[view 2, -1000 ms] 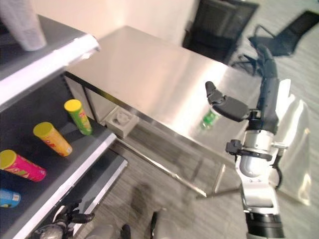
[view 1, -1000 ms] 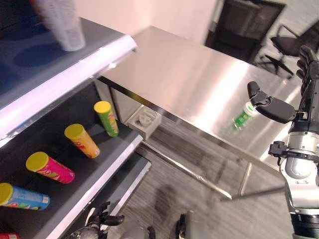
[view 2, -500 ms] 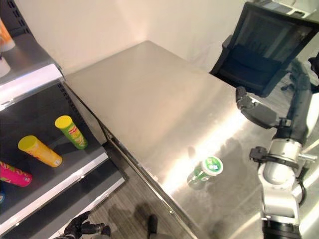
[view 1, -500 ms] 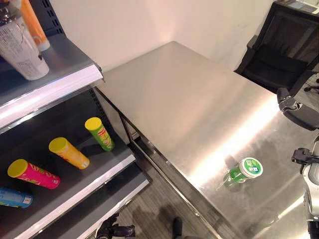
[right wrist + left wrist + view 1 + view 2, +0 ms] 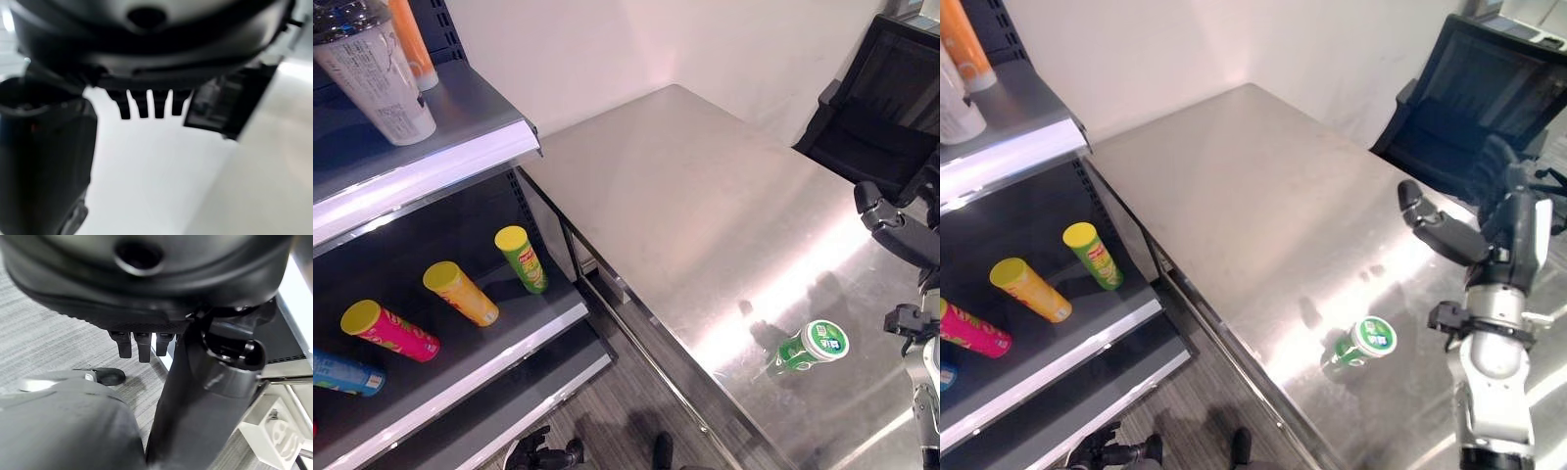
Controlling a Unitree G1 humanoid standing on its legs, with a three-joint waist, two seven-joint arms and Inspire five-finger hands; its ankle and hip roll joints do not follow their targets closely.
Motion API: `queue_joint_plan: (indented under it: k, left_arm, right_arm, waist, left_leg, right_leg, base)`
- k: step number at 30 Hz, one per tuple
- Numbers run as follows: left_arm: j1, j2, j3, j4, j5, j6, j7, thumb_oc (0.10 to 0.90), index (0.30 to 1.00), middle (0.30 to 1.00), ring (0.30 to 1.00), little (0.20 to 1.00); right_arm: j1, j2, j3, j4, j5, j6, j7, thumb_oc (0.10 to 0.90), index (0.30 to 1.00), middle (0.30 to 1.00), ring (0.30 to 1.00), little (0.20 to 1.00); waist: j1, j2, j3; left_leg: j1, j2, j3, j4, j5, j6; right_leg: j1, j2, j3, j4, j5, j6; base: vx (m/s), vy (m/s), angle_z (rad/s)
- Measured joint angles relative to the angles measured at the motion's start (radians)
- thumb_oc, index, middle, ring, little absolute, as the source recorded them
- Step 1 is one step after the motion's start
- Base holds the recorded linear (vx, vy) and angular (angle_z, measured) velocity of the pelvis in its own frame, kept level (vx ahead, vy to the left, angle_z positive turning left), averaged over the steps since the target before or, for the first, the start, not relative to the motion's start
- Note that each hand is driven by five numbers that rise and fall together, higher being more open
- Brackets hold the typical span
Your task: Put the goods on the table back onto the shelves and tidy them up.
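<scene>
A small green can with a white-and-green lid (image 5: 811,347) stands upright on the steel table (image 5: 705,206), near the front right edge. My right hand (image 5: 1506,220) is raised above the table to the right of the can and apart from it, open, with its thumb (image 5: 893,231) stretched toward the can and nothing in it. Its straight fingers (image 5: 146,105) show in the right wrist view. My left hand (image 5: 544,455) hangs low by the floor below the shelves, open and empty; its fingers (image 5: 141,343) are relaxed.
On the lower shelf (image 5: 499,357) at the left stand a green tube (image 5: 523,260), an orange tube (image 5: 462,293), a pink tube (image 5: 391,332) and a blue tube (image 5: 342,373). The upper shelf holds a white cup (image 5: 378,74) and an orange bottle (image 5: 412,41). A black chair (image 5: 1489,88) stands behind the table.
The camera has swung and levelled, so the whole picture shifted. The green can stands where it was. My right hand stays raised beside it, still open.
</scene>
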Motion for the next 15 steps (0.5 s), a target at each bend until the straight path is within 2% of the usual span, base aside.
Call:
queue_joint_plan:
  k: [3,7,9,10,12,13,15]
  left_arm:
    - [-0.004,0.006,-0.002,0.009,0.032,-0.002,-0.023,0.8,0.9,0.9,0.9,0.9]
    - [-0.009,0.013,-0.003,0.011,0.06,-0.003,-0.04,0.8,0.9,0.9,0.9,0.9]
    - [-0.025,0.022,-0.003,0.011,0.068,-0.011,-0.042,0.8,0.9,0.9,0.9,0.9]
    - [-0.035,0.026,-0.005,0.008,0.068,-0.013,-0.042,0.8,0.9,0.9,0.9,0.9]
    - [-0.05,0.041,-0.024,0.008,0.068,-0.023,-0.042,0.8,0.9,0.9,0.9,0.9]
    - [-0.051,0.042,-0.032,0.002,0.068,-0.028,-0.043,0.8,0.9,0.9,0.9,0.9]
    - [-0.053,0.032,-0.032,-0.011,0.068,-0.031,-0.045,0.8,0.9,0.9,0.9,0.9]
  right_arm:
    - [0.029,-0.016,-0.001,-0.048,0.072,0.003,0.087,0.8,0.9,0.9,0.9,0.9]
    - [0.064,-0.09,-0.004,-0.105,0.098,0.003,0.17,0.8,0.9,0.9,0.9,0.9]
    - [0.062,-0.107,-0.01,-0.115,0.136,0.002,0.191,0.8,0.9,0.9,0.9,0.9]
    - [0.061,-0.107,-0.01,-0.115,0.144,0.002,0.192,0.8,0.9,0.9,0.9,0.9]
    - [0.037,-0.107,0.011,-0.118,0.162,0.003,0.207,0.8,0.9,0.9,0.9,0.9]
    - [0.027,-0.11,0.018,-0.118,0.165,0.003,0.215,0.8,0.9,0.9,0.9,0.9]
    - [0.029,-0.11,0.017,-0.118,0.169,0.003,0.217,0.8,0.9,0.9,0.9,0.9]
  waist:
    - [-0.024,0.009,0.001]
    - [-0.07,0.017,0.001]
    - [-0.089,0.02,0.0]
    - [-0.099,0.018,0.002]
    - [-0.075,0.006,0.007]
    - [-0.076,0.007,0.007]
    - [-0.096,0.018,0.004]
  left_leg:
    - [-0.002,-0.019,0.035,0.001,-0.007,0.012]
    - [0.011,-0.042,0.082,0.001,-0.01,0.016]
    - [0.02,-0.047,0.104,0.001,-0.019,0.03]
    - [0.023,-0.053,0.101,0.003,-0.02,0.031]
    - [0.022,-0.067,0.082,0.025,-0.023,0.037]
    - [0.022,-0.061,0.051,0.028,-0.025,0.039]
    - [0.022,-0.06,0.048,0.018,-0.033,0.047]
  right_leg:
    - [-0.021,-0.018,0.031,0.002,0.007,0.021]
    - [-0.028,-0.04,0.068,0.007,0.02,0.022]
    - [-0.03,-0.043,0.091,0.006,0.021,0.033]
    - [-0.037,-0.043,0.102,0.007,0.019,0.041]
    - [-0.048,-0.049,0.147,0.008,0.024,0.047]
    - [-0.055,-0.052,0.161,0.008,0.029,0.044]
    - [-0.056,-0.054,0.15,0.007,0.033,0.049]
  base:
    - [-0.01,0.144,-0.32]
    - [-0.01,0.12,-0.31]
    - [-0.06,0.151,-0.29]
    - [-0.06,0.126,-0.27]
    - [-0.01,0.029,-0.59]
    - [0.0,0.0,-0.5]
    - [-0.1,0.365,-0.05]
